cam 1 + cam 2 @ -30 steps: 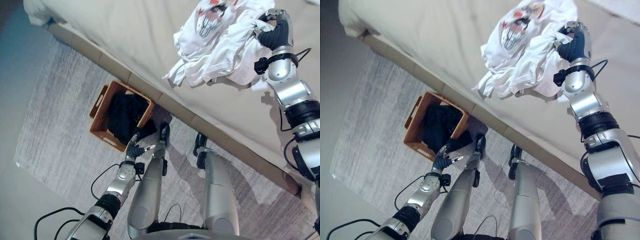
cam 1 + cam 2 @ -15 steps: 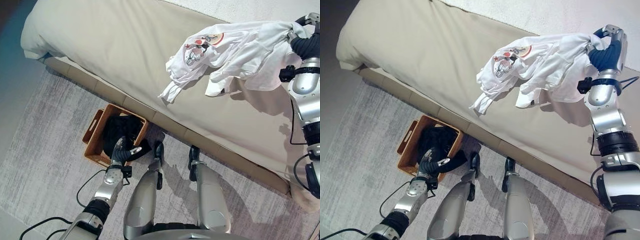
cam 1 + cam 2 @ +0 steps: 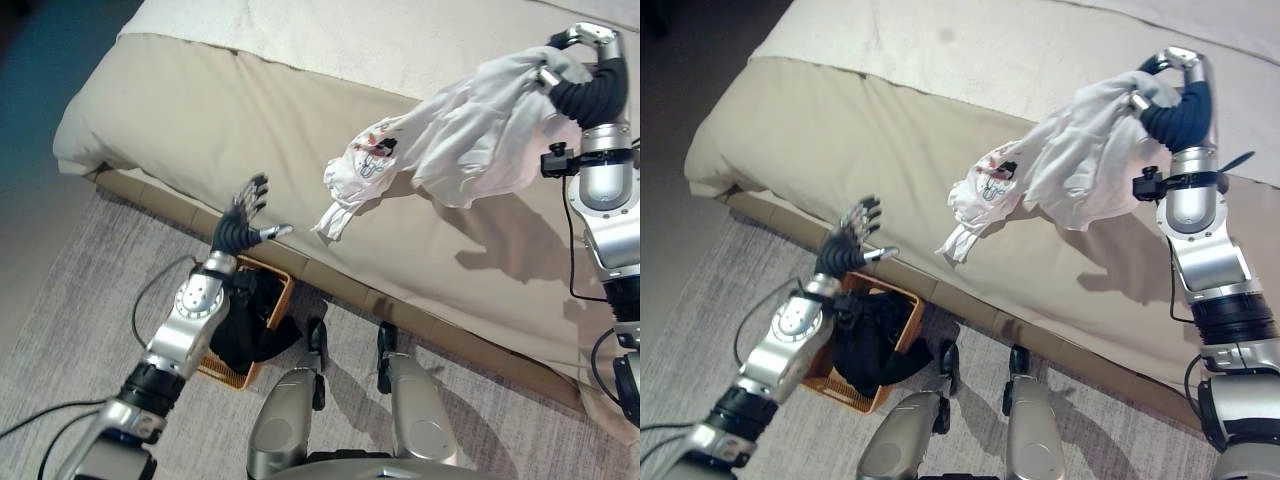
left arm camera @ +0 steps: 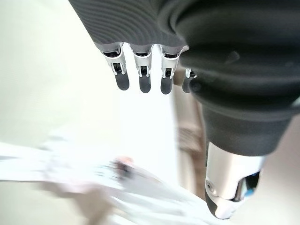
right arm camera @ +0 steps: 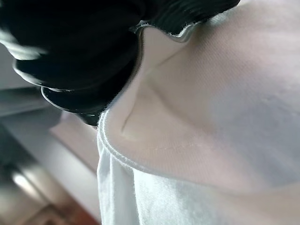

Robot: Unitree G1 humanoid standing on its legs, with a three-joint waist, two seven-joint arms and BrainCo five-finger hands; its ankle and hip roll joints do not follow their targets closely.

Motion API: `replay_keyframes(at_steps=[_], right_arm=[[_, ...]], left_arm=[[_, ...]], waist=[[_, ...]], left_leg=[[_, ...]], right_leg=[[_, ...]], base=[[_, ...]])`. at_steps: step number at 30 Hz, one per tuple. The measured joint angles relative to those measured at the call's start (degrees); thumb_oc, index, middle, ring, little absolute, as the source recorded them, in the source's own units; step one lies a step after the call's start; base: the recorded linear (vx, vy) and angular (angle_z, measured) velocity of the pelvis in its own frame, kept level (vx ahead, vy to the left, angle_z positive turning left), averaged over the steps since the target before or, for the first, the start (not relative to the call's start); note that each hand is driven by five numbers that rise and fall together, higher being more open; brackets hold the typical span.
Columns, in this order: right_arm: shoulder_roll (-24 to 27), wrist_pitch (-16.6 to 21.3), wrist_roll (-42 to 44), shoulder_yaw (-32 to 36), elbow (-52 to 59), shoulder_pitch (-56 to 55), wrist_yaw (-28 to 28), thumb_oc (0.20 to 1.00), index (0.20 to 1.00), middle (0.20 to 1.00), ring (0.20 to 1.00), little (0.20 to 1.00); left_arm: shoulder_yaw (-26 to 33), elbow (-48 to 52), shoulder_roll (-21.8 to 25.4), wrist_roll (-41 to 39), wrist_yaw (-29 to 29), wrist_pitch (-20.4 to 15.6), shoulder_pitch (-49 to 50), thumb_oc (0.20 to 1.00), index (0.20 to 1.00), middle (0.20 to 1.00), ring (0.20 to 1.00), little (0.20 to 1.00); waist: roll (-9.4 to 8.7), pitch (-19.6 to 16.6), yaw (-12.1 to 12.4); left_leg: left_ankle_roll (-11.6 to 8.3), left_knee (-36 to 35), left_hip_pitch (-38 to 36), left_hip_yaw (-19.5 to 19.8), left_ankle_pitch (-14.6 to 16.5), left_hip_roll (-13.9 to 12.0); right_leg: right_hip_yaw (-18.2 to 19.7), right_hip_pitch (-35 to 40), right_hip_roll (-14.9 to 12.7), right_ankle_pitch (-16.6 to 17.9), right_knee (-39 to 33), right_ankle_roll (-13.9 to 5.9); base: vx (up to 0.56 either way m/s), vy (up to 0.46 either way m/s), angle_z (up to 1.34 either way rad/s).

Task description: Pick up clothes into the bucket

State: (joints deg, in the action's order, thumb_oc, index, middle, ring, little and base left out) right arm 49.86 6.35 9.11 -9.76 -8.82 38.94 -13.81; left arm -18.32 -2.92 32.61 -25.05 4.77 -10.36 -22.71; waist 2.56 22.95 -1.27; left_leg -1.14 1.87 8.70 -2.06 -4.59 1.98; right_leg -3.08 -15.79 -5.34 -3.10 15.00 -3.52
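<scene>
A white T-shirt (image 3: 470,130) with a red and black print hangs in the air over the beige bed (image 3: 250,110), and my right hand (image 3: 585,70) is shut on its upper end. The same shirt (image 3: 1070,160) trails down and left toward the bed's edge. In the right wrist view, white cloth (image 5: 211,117) lies pressed against the hand. My left hand (image 3: 243,222) is raised above the woven brown basket (image 3: 275,290), open with spread fingers (image 4: 140,70), some way left of the shirt's lower tip. The basket (image 3: 830,380) on the floor holds dark clothes (image 3: 875,335).
The bed's long side runs diagonally across both eye views, with a cream cover (image 3: 400,40) on its far part. A grey rug (image 3: 60,330) lies under the basket and along the bed.
The left hand has risen from beside the basket to above it, at the bed's edge, with fingers spread. The right hand has lifted the shirt higher off the bed. The camera has shifted.
</scene>
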Motion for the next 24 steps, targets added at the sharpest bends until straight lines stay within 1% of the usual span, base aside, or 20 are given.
replay_keyframes(at_steps=[2,3,4,5,6,9,11,14,16,19,21,22,24], right_arm=[[0.0,0.0,2.3,-3.1,0.0,0.0,3.1,0.2,0.2,0.2,0.2,0.2],[0.1,-0.1,2.8,-3.7,0.0,0.0,3.7,0.2,0.2,0.2,0.2,0.2],[0.2,-0.3,3.1,-5.1,-0.1,0.2,4.6,0.2,0.2,0.2,0.2,0.2],[0.3,-0.5,3.4,-6.4,-0.2,0.5,5.3,0.2,0.2,0.2,0.2,0.2],[0.3,-0.6,3.4,-7.1,-0.1,0.5,6.1,0.2,0.2,0.2,0.2,0.2],[0.3,-1.2,4.0,-9.1,-0.7,1.5,6.7,0.2,0.2,0.2,0.2,0.2],[0.3,-1.8,4.8,-13.7,-3.7,6.2,7.1,0.2,0.2,0.2,0.2,0.2],[0.2,-2.2,5.1,-15.6,-7.2,10.4,6.8,0.2,0.2,0.2,0.2,0.2],[-0.5,-2.2,5.1,-15.4,-8.7,12.5,5.2,0.2,0.2,0.2,0.2,0.2],[-3.3,-2.2,5.2,-15.5,-12.9,17.5,2.3,0.2,0.2,0.2,0.2,0.2],[-3.4,-2.2,5.3,-15.7,-15.4,20.2,1.4,0.2,0.2,0.2,0.2,0.2],[-3.4,-2.6,5.7,-16.7,-18.5,23.4,1.0,0.2,0.2,0.2,0.2,0.2],[-3.6,-2.8,6.1,-16.8,-19.8,25.1,0.0,0.2,0.2,0.2,0.2,0.2]], left_arm=[[-2.4,0.4,0.0,-0.6,-0.6,-0.1,-4.2,1.0,1.0,1.0,1.0,1.0],[-3.3,0.4,0.0,-0.6,-0.7,-0.1,-5.0,1.0,1.0,1.0,1.0,1.0],[-5.4,0.5,0.0,-0.6,-1.1,0.1,-6.9,1.0,1.0,1.0,1.0,1.0],[-8.0,0.4,0.2,-0.6,-1.6,0.4,-9.1,1.0,1.0,1.0,1.0,1.0],[-9.4,0.6,-0.3,-0.6,-2.4,0.4,-10.4,1.0,1.0,1.0,1.0,1.0],[-12.5,0.6,-0.3,-0.6,-2.9,0.9,-12.3,1.0,1.0,1.0,1.0,1.0],[-14.4,-0.1,-0.6,-0.5,-3.2,1.1,-13.4,1.0,1.0,1.0,1.0,1.0],[-14.9,-0.3,-1.7,-0.5,-3.5,1.1,-13.3,1.0,1.0,1.0,1.0,1.0],[-14.6,-0.4,-2.4,-0.5,-3.5,1.1,-12.4,1.0,1.0,1.0,1.0,1.0],[-14.2,-0.5,-3.0,-0.5,-3.6,1.3,-9.1,1.0,1.0,1.0,1.0,1.0],[-14.2,-0.6,-3.2,-0.6,-3.6,1.5,-7.9,1.0,1.0,1.0,1.0,1.0],[-14.2,-0.8,-3.4,-0.6,-3.6,2.1,-6.7,1.0,1.0,1.0,1.0,1.0],[-14.2,-0.8,-3.5,-0.6,-3.6,2.3,-5.5,1.0,1.0,1.0,1.0,1.0]], waist=[[-0.19,-2.4,0.2],[-0.19,-2.6,0.0],[-0.3,-3.0,-1.2],[-0.33,-3.7,-1.0],[-0.34,-4.5,-1.3],[-0.42,-6.5,-2.1],[-0.46,-7.4,-2.5],[-0.5,-8.6,-2.2],[-0.49,-9.0,-1.9],[-0.45,-10.0,-1.7],[-0.5,-10.4,-0.9],[-0.46,-10.6,-0.7],[-0.51,-11.3,-0.6]], left_leg=[[-0.08,-0.9,-1.4,-1.1,0.1,-0.5],[-0.08,-1.0,-2.0,-1.1,0.1,-0.6],[-0.05,-1.5,-3.3,-1.1,0.3,-0.7],[-0.06,-1.9,-4.1,-1.2,0.3,-0.9],[-0.13,-2.4,-4.9,-1.3,0.4,-1.0],[-0.3,-2.6,-5.3,-1.3,0.5,-1.3],[-0.22,-3.0,-6.7,-1.8,0.7,-1.6],[-0.3,-3.2,-7.3,-1.9,0.8,-2.0],[-0.31,-3.4,-7.6,-2.0,0.8,-2.2],[-0.33,-3.6,-8.3,-2.0,0.9,-2.5],[-0.33,-3.9,-8.6,-2.0,0.8,-2.7],[-0.34,-4.3,-9.3,-1.7,0.8,-2.7],[-0.34,-4.4,-9.4,-1.2,0.8,-2.7]], right_leg=[[0.9,1.4,0.4,0.7,-1.6,-0.26],[0.9,2.2,0.5,0.9,-2.0,-0.22],[1.0,3.7,0.7,1.0,-3.0,-0.22],[0.9,4.4,1.0,1.0,-3.4,-0.28],[1.0,5.1,1.1,1.0,-3.8,-0.28],[1.0,5.9,1.4,1.1,-4.7,-0.23],[1.3,7.2,1.8,1.3,-5.4,-0.1],[1.3,8.1,2.2,1.5,-6.4,0.02],[1.2,8.8,2.4,1.7,-7.3,0.19],[1.2,10.3,2.7,2.5,-9.2,0.34],[1.1,10.9,2.9,3.1,-10.4,0.44],[0.8,12.2,3.0,3.5,-11.6,0.46],[0.4,12.8,3.0,3.7,-12.4,0.42]], base=[[0.08,-0.003,-0.26],[0.07,0.005,-0.15],[0.07,-0.001,-0.04],[0.07,-0.005,-0.05],[0.07,-0.003,-0.07],[0.06,-0.005,-0.03],[0.05,-0.003,-0.1],[0.04,-0.003,-0.03],[0.05,-0.01,-0.01],[0.04,-0.002,-0.01],[0.03,-0.002,0.02],[0.03,0.002,0.07],[0.03,0.001,0.16]])
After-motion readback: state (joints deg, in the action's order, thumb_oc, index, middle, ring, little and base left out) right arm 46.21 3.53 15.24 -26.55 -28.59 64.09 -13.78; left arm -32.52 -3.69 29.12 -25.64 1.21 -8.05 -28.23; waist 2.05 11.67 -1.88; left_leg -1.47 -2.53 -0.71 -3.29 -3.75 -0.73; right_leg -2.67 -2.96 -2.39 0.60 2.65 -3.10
